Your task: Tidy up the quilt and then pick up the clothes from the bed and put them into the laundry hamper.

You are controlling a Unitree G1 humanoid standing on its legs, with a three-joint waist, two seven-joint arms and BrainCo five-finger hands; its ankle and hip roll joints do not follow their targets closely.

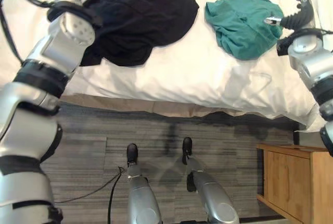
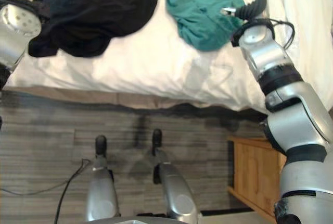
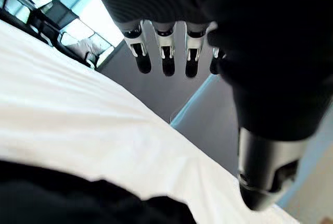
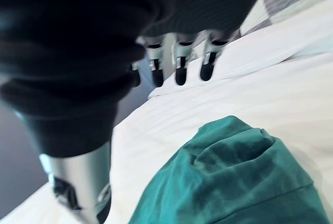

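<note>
While the white quilt is lying smooth across the bed, two garments are resting on it, well apart: a black one toward the robot's left and a green one toward its right.

The right hand is hovering just beside the green garment's outer edge, fingers straight and released, holding nothing; in its wrist view the green heap is lying directly below and ahead of the palm. The heap is roughly round, with no clear long axis.

The left hand is hanging at the outer left edge of the black garment, fingers extended and empty. That garment is spreading wider across the bed than deep, its bulk lying to the inner side of the hand.

Each hand appears to be the nearer one for its own garment, so a downward reach and a closing of the fingers would be the likely next step on either side.

A wooden cabinet is standing on the floor at the right.
</note>
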